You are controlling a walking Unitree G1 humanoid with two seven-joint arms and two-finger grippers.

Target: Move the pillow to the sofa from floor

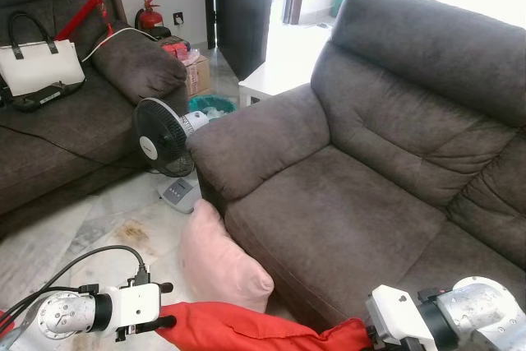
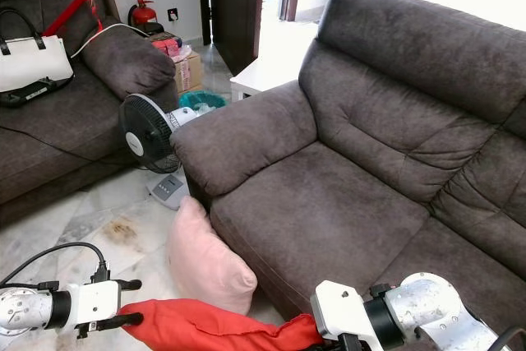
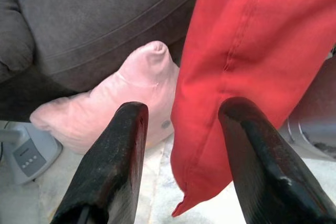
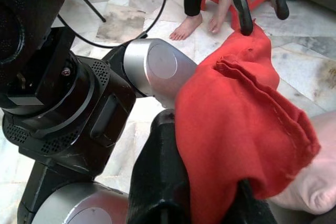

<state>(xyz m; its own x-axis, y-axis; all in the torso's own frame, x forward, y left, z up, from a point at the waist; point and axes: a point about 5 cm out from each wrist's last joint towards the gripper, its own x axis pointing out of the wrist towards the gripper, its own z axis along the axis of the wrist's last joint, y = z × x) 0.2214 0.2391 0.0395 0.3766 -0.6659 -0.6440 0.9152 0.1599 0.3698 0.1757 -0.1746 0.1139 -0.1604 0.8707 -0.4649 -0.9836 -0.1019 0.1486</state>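
Pillow (image 1: 220,262), pink: you are seeing it standing on the tiled floor (image 1: 74,236), leaning against the front of the big grey sofa (image 1: 345,211), below the sofa's near armrest. Nothing is gripping it.

Cloth (image 1: 255,328), red: it is stretching between your two grippers, low in front of the sofa and just in front of the pillow.

Left gripper (image 1: 164,306): you are holding it at the cloth's far end from the sofa. In the left wrist view its two fingers (image 3: 113,166) are standing spread, with one edge of the cloth (image 3: 247,77) hanging between them; whether they are pinching it, you cannot tell from here.

Right gripper (image 4: 202,182): you are keeping it at the sofa's front edge, fingers pressed together on a bunched fold of the cloth (image 4: 236,129).

Fan (image 1: 162,139), black: it is standing on the floor beside the sofa's armrest, on a pale base with buttons.

Second sofa (image 1: 74,113), grey: it is sitting across the floor from the big sofa, carrying a white handbag (image 1: 37,59) with dark handles.

Fire extinguisher (image 1: 149,14), red: it is standing by the wall beyond the second sofa.

Person: bare feet (image 4: 202,23) are showing on the tiles in the right wrist view, beyond the cloth.
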